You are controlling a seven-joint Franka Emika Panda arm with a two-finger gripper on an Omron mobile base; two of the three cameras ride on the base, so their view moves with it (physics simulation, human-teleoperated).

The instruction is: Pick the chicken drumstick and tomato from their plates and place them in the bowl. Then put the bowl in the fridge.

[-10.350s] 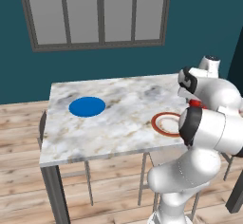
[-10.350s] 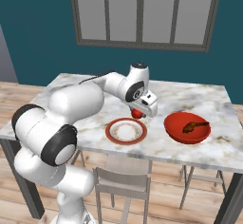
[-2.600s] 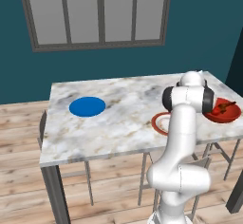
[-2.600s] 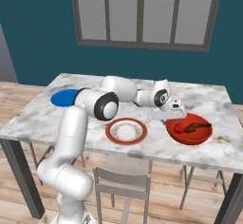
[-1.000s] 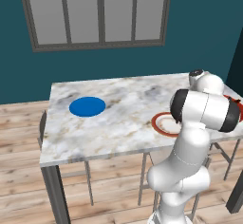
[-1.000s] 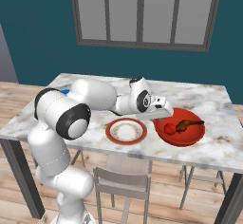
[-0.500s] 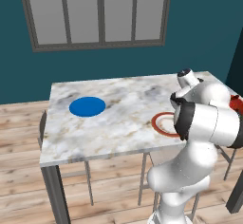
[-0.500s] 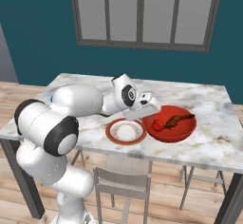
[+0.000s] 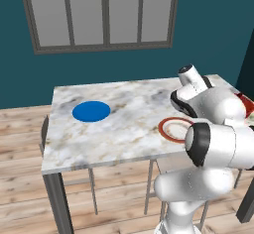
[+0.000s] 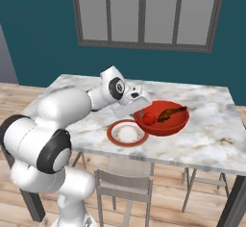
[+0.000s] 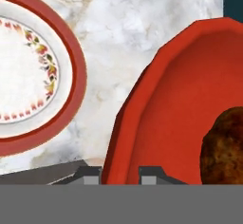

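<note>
The red bowl (image 10: pixel 166 125) hangs tilted just above the marble table, beside the white plate (image 10: pixel 113 133) with the red-brown rim. Inside it lie the tomato (image 10: pixel 149 119) and the chicken drumstick (image 10: pixel 171 112). My gripper (image 10: pixel 139 107) is shut on the bowl's left rim. In the hand view the rim of the bowl (image 11: pixel 161 109) runs between my fingertips (image 11: pixel 92 173), with the drumstick (image 11: pixel 224 147) at the right and the white plate (image 11: pixel 79 76) at the left. The blue plate (image 9: pixel 91 111) lies bare at the table's far left. The fridge is out of view.
A marble table (image 9: pixel 124 129) on dark legs carries everything. A grey chair (image 10: pixel 124 182) is tucked under its near edge. A dark teal wall with a grey window (image 10: pixel 144 14) stands behind. Wooden floor surrounds the table.
The bowl, gripped at its rim, has travelled left across the table toward the white plate, with tomato and drumstick riding in it. The arm has folded back with it.
</note>
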